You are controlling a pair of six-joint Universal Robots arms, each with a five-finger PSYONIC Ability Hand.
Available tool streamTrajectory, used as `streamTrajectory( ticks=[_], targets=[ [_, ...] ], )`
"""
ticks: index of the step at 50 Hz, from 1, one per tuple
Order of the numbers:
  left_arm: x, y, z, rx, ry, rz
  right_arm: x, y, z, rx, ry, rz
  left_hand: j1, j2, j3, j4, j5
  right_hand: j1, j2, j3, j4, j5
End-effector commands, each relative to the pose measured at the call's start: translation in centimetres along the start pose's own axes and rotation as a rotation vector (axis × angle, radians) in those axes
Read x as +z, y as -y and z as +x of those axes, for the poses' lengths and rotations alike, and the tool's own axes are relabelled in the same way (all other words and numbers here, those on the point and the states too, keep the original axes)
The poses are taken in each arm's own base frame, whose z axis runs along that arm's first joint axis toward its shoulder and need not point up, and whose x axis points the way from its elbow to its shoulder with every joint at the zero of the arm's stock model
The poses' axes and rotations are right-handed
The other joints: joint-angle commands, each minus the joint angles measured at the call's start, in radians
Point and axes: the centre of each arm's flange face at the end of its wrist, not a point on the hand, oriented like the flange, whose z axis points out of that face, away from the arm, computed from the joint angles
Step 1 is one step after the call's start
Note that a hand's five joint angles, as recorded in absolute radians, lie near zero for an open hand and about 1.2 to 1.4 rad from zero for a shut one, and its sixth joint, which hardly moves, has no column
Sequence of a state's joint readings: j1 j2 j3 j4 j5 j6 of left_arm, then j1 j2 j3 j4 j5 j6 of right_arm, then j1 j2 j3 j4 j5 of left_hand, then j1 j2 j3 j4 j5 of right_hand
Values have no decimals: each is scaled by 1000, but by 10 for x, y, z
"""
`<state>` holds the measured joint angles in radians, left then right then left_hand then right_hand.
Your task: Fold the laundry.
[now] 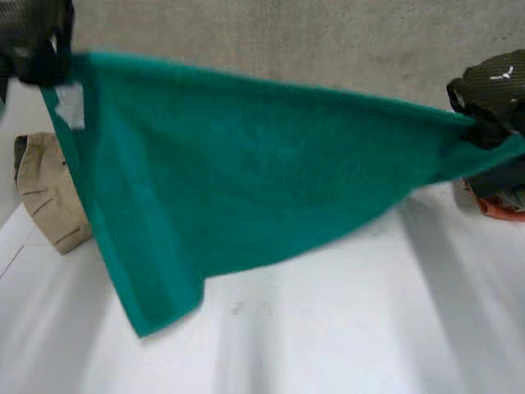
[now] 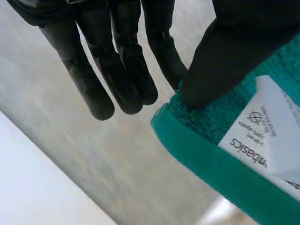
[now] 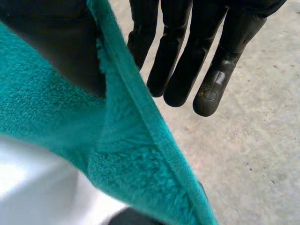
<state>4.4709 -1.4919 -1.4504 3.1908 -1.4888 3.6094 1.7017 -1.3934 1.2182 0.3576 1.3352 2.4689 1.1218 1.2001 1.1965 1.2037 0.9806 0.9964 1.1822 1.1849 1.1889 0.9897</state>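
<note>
A green towel (image 1: 246, 164) hangs stretched in the air above the white table (image 1: 344, 328), its lower corner drooping toward the table. My left hand (image 1: 37, 41) holds the towel's upper left corner, beside a white label (image 1: 70, 105). In the left wrist view the thumb (image 2: 225, 61) presses the towel's hem (image 2: 201, 145) next to the label (image 2: 267, 136) against one finger, and the other fingers (image 2: 122, 70) stay straight. My right hand (image 1: 492, 94) holds the opposite corner. There the thumb (image 3: 61, 42) pinches the towel (image 3: 122, 154) against a finger, with the other fingers (image 3: 187, 61) extended.
A folded beige garment (image 1: 49, 193) lies at the table's left edge, partly behind the towel. A pile of dark and orange clothes (image 1: 500, 201) sits at the right edge under my right hand. A grey surface lies beyond the table.
</note>
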Motion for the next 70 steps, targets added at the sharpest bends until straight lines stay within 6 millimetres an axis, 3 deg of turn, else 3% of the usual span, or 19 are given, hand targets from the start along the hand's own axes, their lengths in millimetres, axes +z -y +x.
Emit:
streamTrajectory(
  ticks=[1,6,11,13,14,16,17,21,25,28,32,39,44,52,54,58,66,68,70],
  targets=[
    [3,-99,48,-40,-217,-358,-29,-10,-11,-119,120,-137,274,196,200,193,241,400,214,211,207,232],
    [19,-153,89,-32,-325,-481,11,-54,-32,-191,201,-244,274,196,200,193,241,400,214,211,207,232],
    [69,-162,95,27,-251,-368,76,-69,-22,-246,10,-199,274,196,200,193,241,400,214,211,207,232],
    [104,-150,88,79,-168,-239,95,-61,-16,-274,-88,-119,274,196,200,193,241,400,214,211,207,232],
    [129,-135,79,119,-93,-124,112,-44,-7,-289,-192,-1,274,196,200,193,241,400,214,211,207,232],
    [151,-116,68,145,-14,1,128,-14,10,-310,-362,196,274,196,200,193,241,400,214,211,207,232],
    [167,-93,56,160,64,129,131,-2,16,-315,-422,271,274,196,200,193,241,400,214,211,207,232],
    [187,-43,25,160,269,413,133,40,40,-328,-640,560,274,196,200,193,241,400,214,211,207,232],
    [189,-22,11,113,352,529,130,53,37,-313,-638,620,274,196,200,193,241,400,214,211,207,232],
    [188,-26,10,82,345,506,132,47,32,-270,-600,606,274,196,200,193,241,400,214,211,207,232],
    [183,-59,23,58,279,392,135,28,18,-218,-519,533,274,196,200,193,241,400,214,211,207,232],
    [156,-122,59,54,147,190,142,-10,-11,-186,-402,424,274,196,200,193,241,400,214,211,207,232],
    [125,-172,92,47,43,22,149,-62,-50,-165,-272,280,274,196,200,193,241,400,214,211,207,232],
    [70,-218,120,62,-90,-208,133,-113,-90,-137,-77,46,274,196,200,193,241,400,214,211,207,232],
    [58,-215,117,69,-109,-249,123,-116,-91,-128,-39,-6,274,196,200,193,241,400,214,211,207,232],
    [23,-191,102,113,-168,-353,74,-110,-93,-117,105,-173,274,196,200,193,241,400,214,211,207,232],
    [-105,-149,88,316,-503,-721,-21,-114,-85,-170,366,-504,274,196,200,193,241,400,214,211,207,232],
    [-132,-140,85,343,-590,-786,-45,-110,-79,-217,396,-528,274,196,200,193,241,400,214,211,207,232],
    [-141,-135,84,354,-613,-795,-56,-110,-78,-237,404,-534,274,196,200,193,241,400,214,211,207,232]
  ],
)
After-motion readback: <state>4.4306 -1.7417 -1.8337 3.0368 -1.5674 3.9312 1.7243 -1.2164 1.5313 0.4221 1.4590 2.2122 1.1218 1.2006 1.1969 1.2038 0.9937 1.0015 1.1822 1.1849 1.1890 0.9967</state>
